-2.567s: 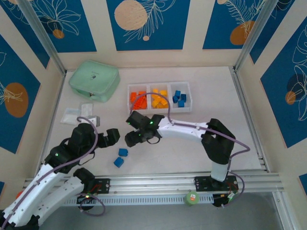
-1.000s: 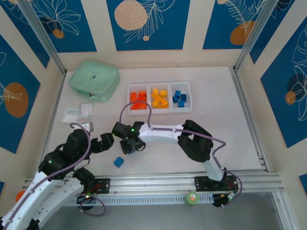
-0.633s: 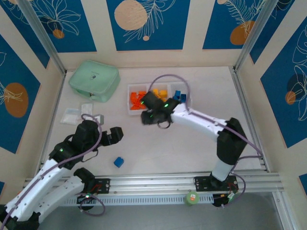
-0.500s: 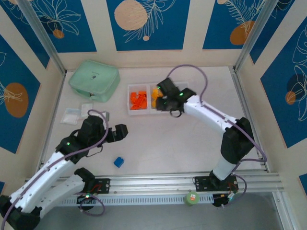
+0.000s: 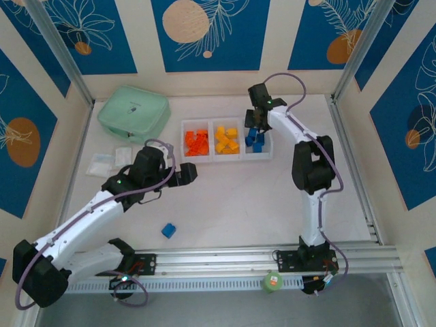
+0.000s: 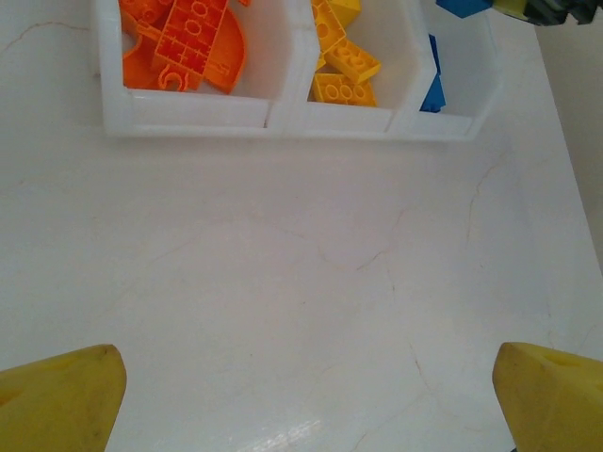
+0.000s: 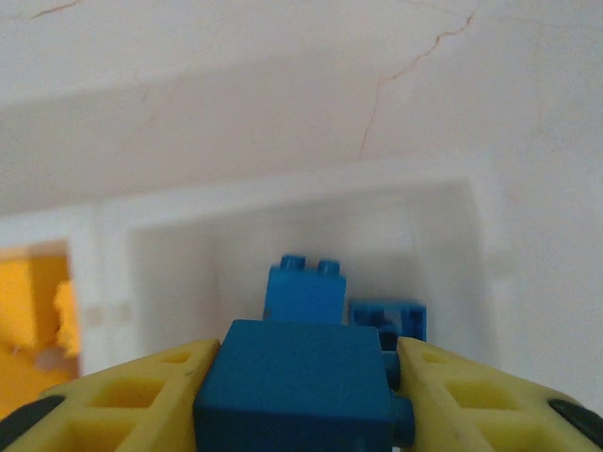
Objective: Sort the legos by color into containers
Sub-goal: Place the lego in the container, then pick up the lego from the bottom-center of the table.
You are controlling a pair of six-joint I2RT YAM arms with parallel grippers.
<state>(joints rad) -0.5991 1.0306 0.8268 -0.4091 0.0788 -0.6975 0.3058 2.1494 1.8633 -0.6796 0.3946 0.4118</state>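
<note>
Moved: right gripper (image 7: 303, 377) now over right bin (image 7: 450, 247), pinching blue brick (image 7: 283, 400).
Left gripper (image 6: 306, 400): spread wide.
Around: mint case (image 5: 133, 114) far left; loose lego (image 5: 168, 230) near.
Bins (image 5: 225, 157): orange, yellow, blue.

My fingers (image 7: 122, 395) are yellow, the brick (image 7: 292, 381) between them blue; bins (image 5: 211, 157) translucent white; the case (image 5: 133, 113) mint green.

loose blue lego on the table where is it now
In the top external view the loose blue lego lies alone on the table, near the front rail, left of centre, nearer than the left gripper.
</note>
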